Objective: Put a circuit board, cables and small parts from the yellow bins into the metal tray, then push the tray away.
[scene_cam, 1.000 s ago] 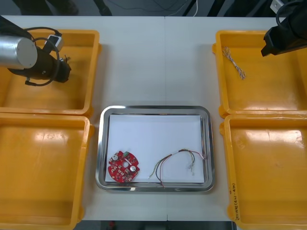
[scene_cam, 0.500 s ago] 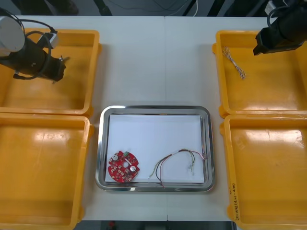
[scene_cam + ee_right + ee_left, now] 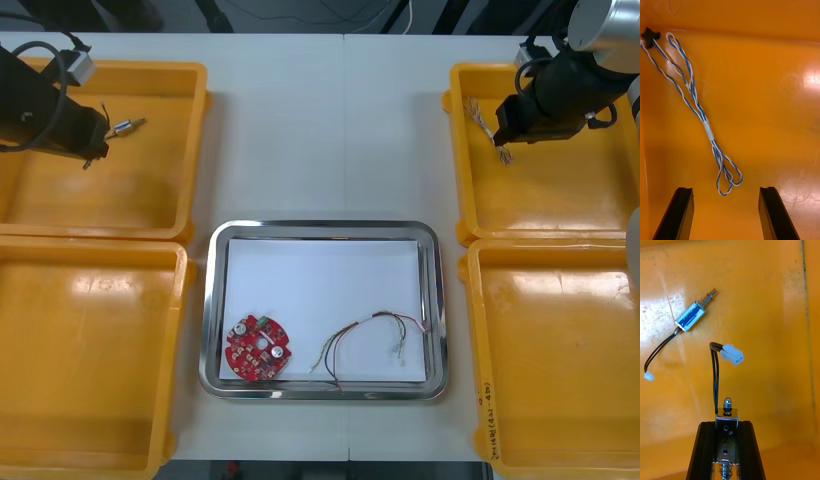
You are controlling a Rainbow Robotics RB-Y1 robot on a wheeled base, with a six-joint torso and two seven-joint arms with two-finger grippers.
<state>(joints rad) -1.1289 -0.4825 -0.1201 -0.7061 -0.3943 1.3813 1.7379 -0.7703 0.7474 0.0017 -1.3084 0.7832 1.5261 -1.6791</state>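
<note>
Left hand [image 3: 726, 426] grips small metal part [image 3: 726, 414]; writing [image 3: 487, 418] illegible

Twisted cable [image 3: 480, 118], beyond and right of metal tray [image 3: 215, 300], partly hidden under right gripper [image 3: 506, 128]; small metal part [image 3: 727, 415]: base hidden between left gripper [image 3: 726, 424] fingers

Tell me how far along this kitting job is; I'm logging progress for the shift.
Done: the round red circuit board and a red and yellow cable lie in the metal tray. In hand: the left gripper is shut on a small metal part over the far left yellow bin; the right gripper, open, hovers over the twisted blue and white cable. Left: place both, then push the tray away.
</note>
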